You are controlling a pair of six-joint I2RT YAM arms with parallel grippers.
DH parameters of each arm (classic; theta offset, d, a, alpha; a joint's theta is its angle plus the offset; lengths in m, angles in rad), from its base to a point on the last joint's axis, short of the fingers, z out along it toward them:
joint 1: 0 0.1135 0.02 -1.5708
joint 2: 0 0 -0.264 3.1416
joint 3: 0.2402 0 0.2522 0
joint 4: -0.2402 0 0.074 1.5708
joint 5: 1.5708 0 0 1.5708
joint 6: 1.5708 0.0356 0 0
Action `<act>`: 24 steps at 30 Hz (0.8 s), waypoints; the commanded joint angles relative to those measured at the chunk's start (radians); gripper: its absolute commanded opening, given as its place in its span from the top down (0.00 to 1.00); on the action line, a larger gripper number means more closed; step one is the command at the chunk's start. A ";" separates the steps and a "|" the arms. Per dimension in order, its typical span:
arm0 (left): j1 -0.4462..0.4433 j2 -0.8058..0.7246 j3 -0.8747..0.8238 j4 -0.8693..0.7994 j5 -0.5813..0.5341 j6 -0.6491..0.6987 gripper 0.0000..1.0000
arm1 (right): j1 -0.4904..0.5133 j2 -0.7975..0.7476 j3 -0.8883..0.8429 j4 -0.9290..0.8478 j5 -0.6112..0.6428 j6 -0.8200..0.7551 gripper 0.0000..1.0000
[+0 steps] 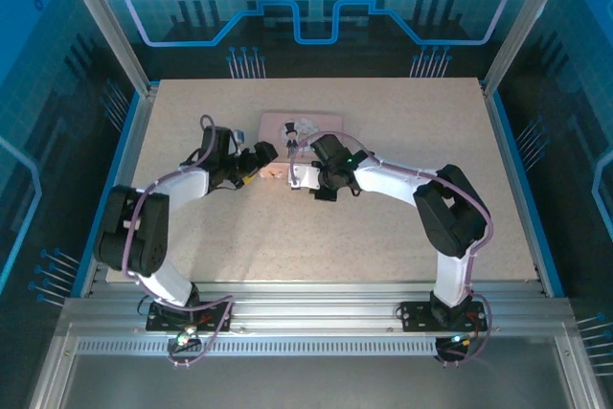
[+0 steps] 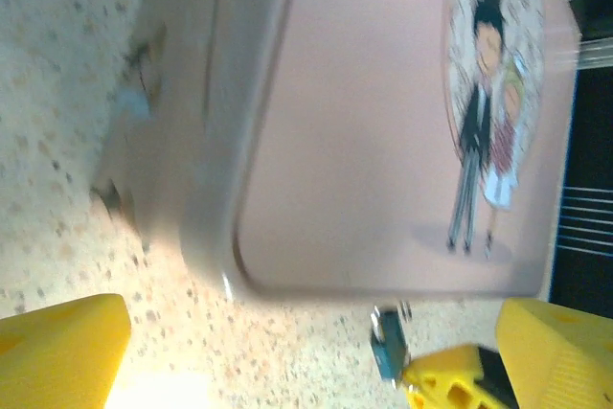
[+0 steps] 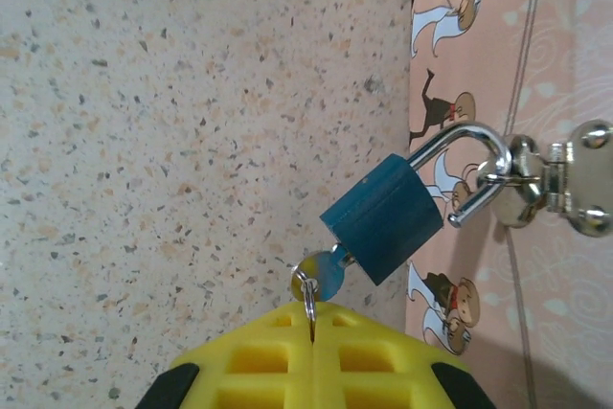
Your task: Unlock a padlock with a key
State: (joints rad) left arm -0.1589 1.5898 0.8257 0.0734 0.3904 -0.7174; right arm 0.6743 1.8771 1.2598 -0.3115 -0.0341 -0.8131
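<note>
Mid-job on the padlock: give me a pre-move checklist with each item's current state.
1. Small grey metal key seated in the blue-bodied padlock: ok.
2. Silver shackle end sprung free of the body: ok.
3. Shackle clear of the pink cartoon box's metal hasp: not ok, hooked through it.
4. Right gripper shut on the key ring: ok.
5. Left gripper open, near the box: ok.
</note>
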 commanded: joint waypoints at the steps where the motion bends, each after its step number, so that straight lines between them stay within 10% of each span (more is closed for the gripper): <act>1: -0.054 -0.058 -0.093 0.129 0.020 -0.063 0.01 | 0.009 -0.032 0.005 0.048 -0.005 0.005 1.00; 8: -0.132 0.035 -0.221 0.492 0.053 -0.284 0.03 | 0.019 -0.030 -0.003 0.063 -0.005 0.015 1.00; 24: -0.205 0.322 -0.228 0.937 0.026 -0.525 0.61 | 0.030 -0.026 -0.014 0.086 -0.007 0.034 1.00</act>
State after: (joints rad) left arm -0.3500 1.8763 0.5865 0.9264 0.4164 -1.2079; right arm 0.6884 1.8717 1.2552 -0.2630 -0.0059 -0.8005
